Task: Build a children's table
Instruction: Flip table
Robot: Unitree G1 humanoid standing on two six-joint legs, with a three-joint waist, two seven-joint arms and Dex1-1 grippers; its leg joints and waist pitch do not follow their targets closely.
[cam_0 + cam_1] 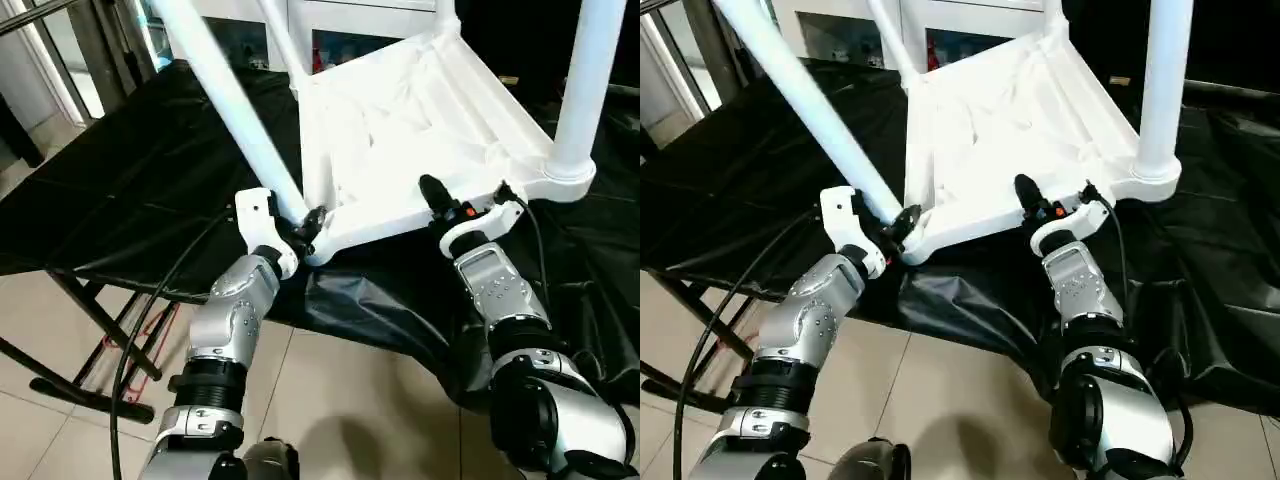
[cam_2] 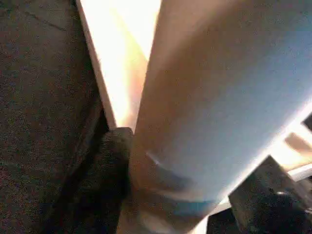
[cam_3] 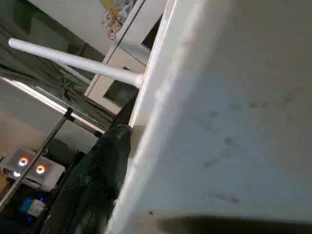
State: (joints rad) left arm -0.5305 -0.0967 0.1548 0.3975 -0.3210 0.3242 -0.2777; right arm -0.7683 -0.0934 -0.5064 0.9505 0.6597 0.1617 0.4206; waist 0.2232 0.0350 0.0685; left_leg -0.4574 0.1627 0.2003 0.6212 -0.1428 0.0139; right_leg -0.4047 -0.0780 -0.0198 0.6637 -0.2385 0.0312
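Observation:
The children's table lies upside down on the black-draped work table [image 1: 120, 190]. Its white ribbed underside [image 1: 400, 130] faces up. One white leg [image 1: 235, 100] slants up to the left from the near-left corner socket, and another leg [image 1: 585, 80] stands in the near-right socket. My left gripper [image 1: 305, 225] is at the base of the slanted leg [image 2: 219, 97], one black finger [image 2: 112, 165] on each side, shut on it. My right gripper [image 1: 440, 200] is shut on the tabletop's near rim [image 3: 234, 122], one finger [image 3: 109, 161] against its wall.
The work table's metal frame [image 1: 90, 320] reaches down to the tiled floor at lower left. A black cable [image 1: 150, 310] hangs beside my left forearm. A white cabinet [image 1: 350, 20] stands behind the table. Black cloth bunches under the near edge [image 1: 380, 300].

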